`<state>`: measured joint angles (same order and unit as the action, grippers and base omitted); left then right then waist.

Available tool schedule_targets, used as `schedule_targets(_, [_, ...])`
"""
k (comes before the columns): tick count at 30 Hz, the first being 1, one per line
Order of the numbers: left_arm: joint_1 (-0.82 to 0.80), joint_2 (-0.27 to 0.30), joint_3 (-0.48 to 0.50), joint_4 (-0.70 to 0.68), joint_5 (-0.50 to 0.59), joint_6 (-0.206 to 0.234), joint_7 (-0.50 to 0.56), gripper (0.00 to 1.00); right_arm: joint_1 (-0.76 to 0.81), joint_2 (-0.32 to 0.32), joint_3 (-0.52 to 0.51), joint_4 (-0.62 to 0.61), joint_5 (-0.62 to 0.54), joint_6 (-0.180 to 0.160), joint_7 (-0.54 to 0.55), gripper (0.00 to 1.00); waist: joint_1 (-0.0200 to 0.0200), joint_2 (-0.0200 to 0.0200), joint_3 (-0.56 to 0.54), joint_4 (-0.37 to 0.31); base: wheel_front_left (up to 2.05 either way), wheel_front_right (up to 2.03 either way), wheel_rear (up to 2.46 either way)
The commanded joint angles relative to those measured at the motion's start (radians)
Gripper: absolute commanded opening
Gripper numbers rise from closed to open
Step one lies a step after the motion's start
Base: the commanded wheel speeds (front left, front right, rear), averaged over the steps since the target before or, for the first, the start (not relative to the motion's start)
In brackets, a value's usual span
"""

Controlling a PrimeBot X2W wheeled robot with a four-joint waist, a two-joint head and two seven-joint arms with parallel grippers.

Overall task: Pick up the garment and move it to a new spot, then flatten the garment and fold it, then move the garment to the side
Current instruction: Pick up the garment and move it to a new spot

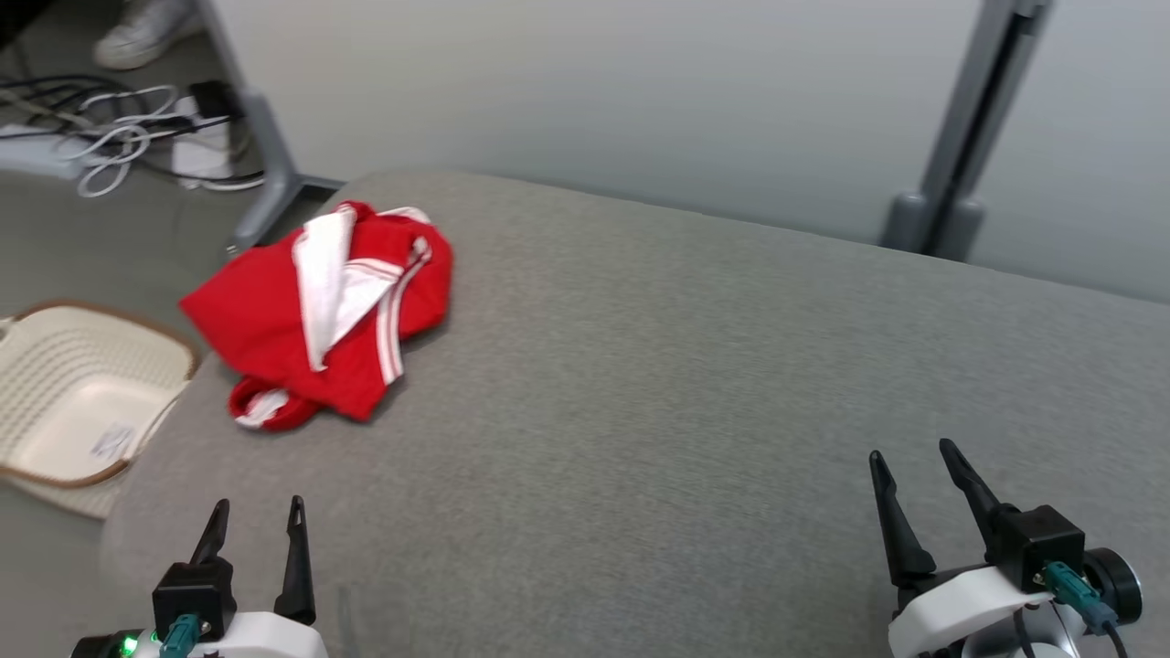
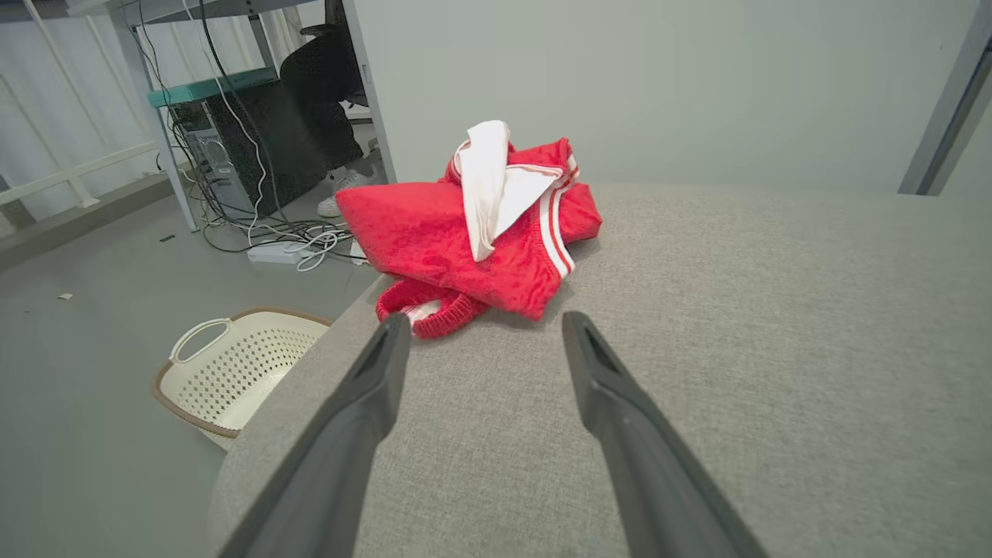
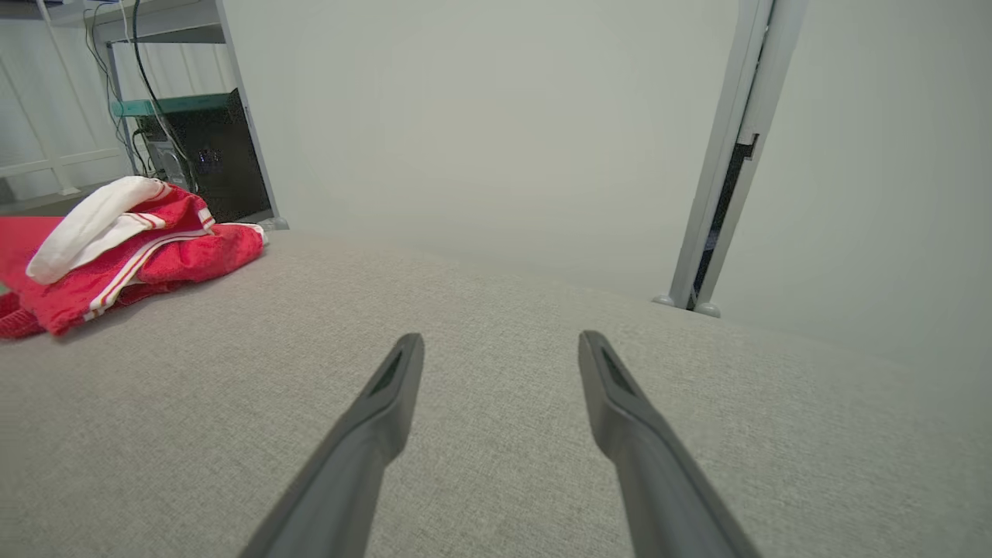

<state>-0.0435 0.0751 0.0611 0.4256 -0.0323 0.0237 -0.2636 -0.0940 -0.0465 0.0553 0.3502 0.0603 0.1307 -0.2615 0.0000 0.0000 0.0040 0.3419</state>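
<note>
Left gripper [image 1: 258, 508] and right gripper [image 1: 912, 451] both hang spread wide and empty over the near edge of the grey cushion [image 1: 640, 384], while the red garment [image 1: 320, 320] sits crumpled at its far left corner.

A cream laundry basket [image 1: 55, 366] is sitting on the floor [image 1: 55, 247]; cables [image 1: 110, 146] are lying tangled near a white shoe [image 1: 142, 37].

The garment [image 1: 320, 306] lies on the cushion [image 1: 658, 384] at its far-left corner — the basket [image 1: 64, 347] sits lower, just off the cushion's left edge.
</note>
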Motion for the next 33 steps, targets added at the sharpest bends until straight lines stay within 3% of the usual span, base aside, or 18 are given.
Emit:
schedule_targets(1, [0.012,0.005,0.01,-0.001,-0.004,0.003,-0.002,1.0,-0.008,-0.008,0.007,0.004,0.006,0.0,-0.005,1.0,0.0,0.0,0.005,0.075,0.0,0.0,0.0])
schedule_targets(8, [0.014,0.003,0.035,-0.003,-0.014,-0.011,-0.002,1.0,-0.016,-0.008,0.028,0.006,0.017,0.0,-0.005,1.0,0.0,0.0,0.015,0.174,0.0,0.0,0.0])
schedule_targets(15, [0.013,-0.005,0.068,-0.027,-0.03,-0.019,-0.002,1.0,-0.048,-0.008,0.056,0.029,0.007,0.0,-0.005,1.0,0.0,0.0,0.047,0.187,0.0,0.0,0.0])
schedule_targets(19, [-0.018,-0.012,0.067,-0.015,-0.048,-0.044,-0.002,1.0,-0.057,-0.008,0.044,0.032,-0.006,0.0,-0.005,1.0,0.0,0.0,0.068,0.186,0.0,0.0,0.0])
schedule_targets(25, [-0.097,-0.019,0.06,0.033,-0.079,-0.085,-0.002,1.0,-0.079,-0.028,0.036,0.025,-0.024,0.0,-0.005,1.0,0.0,0.0,0.13,0.15,0.0,0.0,0.0])
schedule_targets(33, [-0.347,-0.015,0.098,0.157,-0.122,-0.114,-0.001,1.0,-0.158,-0.091,0.084,-0.015,-0.044,0.0,-0.005,1.0,0.0,0.0,0.288,0.054,0.0,0.0,0.0])
